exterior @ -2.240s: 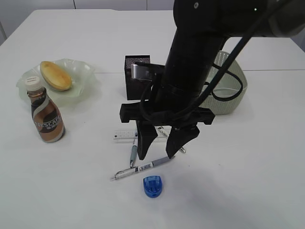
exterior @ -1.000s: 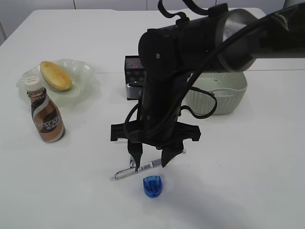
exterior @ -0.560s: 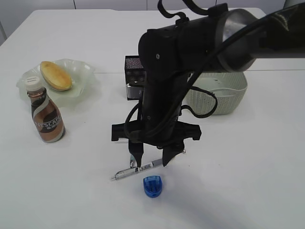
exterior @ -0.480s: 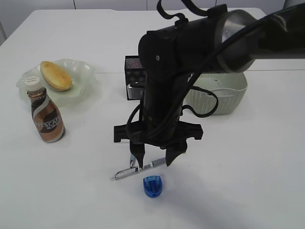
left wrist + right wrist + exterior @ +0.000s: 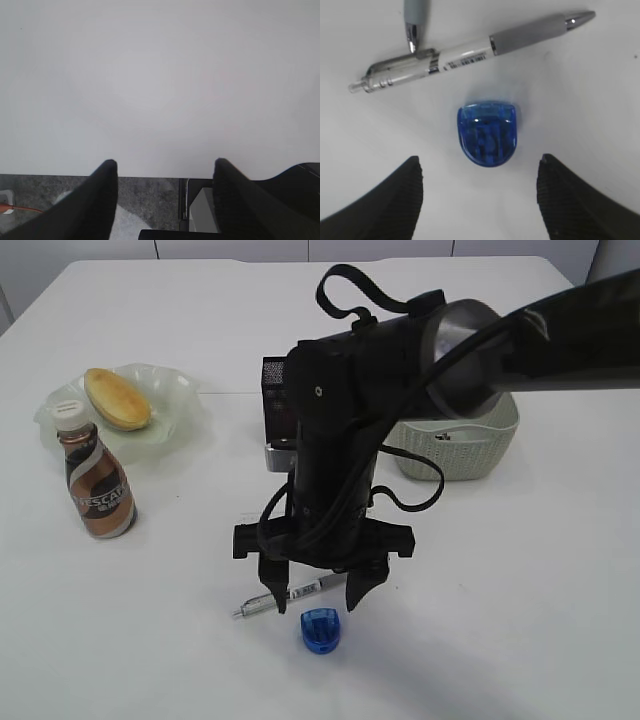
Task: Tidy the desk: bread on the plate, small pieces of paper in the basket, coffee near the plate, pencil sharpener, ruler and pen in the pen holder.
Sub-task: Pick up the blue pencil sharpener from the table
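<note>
Right gripper (image 5: 313, 598) poised over the pencil sharpener (image 5: 320, 629).
Left to right: bread (image 5: 117, 398) sits on plate (image 5: 185, 390), coffee (image 5: 97, 485) beside it, placed as asked; pen (image 5: 283, 595) lies near the sharpener; jaws spread, nothing gripped, straddling the sharpener to pinch its sides. Left gripper (image 5: 162, 172) idle, open, at the desk (image 5: 160, 75) edge.

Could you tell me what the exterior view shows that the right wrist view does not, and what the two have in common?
Only the exterior view shows the bread on the plate, the coffee beside it, the pen holder, the basket and the right arm above the desk. Only the right wrist view shows the tip of a second pen at its top edge. Both show the blue pencil sharpener, the pen next to it, and the open right hand over them, holding nothing.
</note>
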Controlling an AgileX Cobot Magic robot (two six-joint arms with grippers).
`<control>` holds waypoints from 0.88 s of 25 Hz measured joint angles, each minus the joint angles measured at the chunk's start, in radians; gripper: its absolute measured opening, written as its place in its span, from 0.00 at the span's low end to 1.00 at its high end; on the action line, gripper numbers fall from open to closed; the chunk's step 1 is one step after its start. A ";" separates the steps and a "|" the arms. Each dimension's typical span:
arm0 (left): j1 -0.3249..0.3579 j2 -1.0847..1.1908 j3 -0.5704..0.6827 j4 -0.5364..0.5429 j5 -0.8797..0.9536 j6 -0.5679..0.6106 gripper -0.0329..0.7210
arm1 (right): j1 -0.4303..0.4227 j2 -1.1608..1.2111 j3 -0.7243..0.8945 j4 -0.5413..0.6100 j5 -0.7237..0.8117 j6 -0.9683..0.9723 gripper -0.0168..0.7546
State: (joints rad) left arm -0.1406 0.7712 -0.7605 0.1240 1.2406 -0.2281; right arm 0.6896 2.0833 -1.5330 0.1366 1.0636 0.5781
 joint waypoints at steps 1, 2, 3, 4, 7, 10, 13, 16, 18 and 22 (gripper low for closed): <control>0.000 0.000 0.000 0.000 0.000 0.000 0.63 | 0.000 0.001 0.000 0.000 -0.011 0.000 0.70; 0.000 0.000 0.000 0.000 0.000 0.000 0.63 | 0.000 0.004 0.000 0.000 -0.019 0.000 0.70; 0.000 0.000 0.000 0.000 0.000 0.000 0.63 | 0.000 0.007 0.000 0.000 -0.025 0.000 0.70; 0.000 0.000 0.000 0.000 0.000 0.000 0.63 | 0.000 0.011 0.000 0.000 -0.029 0.000 0.70; 0.000 0.000 0.000 0.000 0.000 0.000 0.63 | 0.000 0.032 0.000 0.005 -0.029 0.000 0.70; 0.000 0.000 0.000 0.000 0.000 0.000 0.63 | 0.000 0.043 0.000 0.010 -0.031 0.000 0.70; 0.000 0.000 0.000 0.000 0.000 0.000 0.63 | 0.000 0.044 0.000 0.003 -0.033 0.000 0.70; 0.000 0.000 0.000 0.002 0.000 0.000 0.63 | 0.000 0.061 0.000 0.001 -0.033 0.000 0.70; 0.000 0.000 0.000 0.006 0.000 0.000 0.63 | 0.000 0.075 0.000 0.010 -0.033 -0.004 0.70; 0.000 0.000 0.000 0.010 0.000 0.000 0.63 | 0.000 0.093 -0.006 0.016 -0.028 -0.015 0.70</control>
State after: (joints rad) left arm -0.1406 0.7712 -0.7605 0.1343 1.2411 -0.2281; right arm 0.6896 2.1767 -1.5388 0.1531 1.0354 0.5633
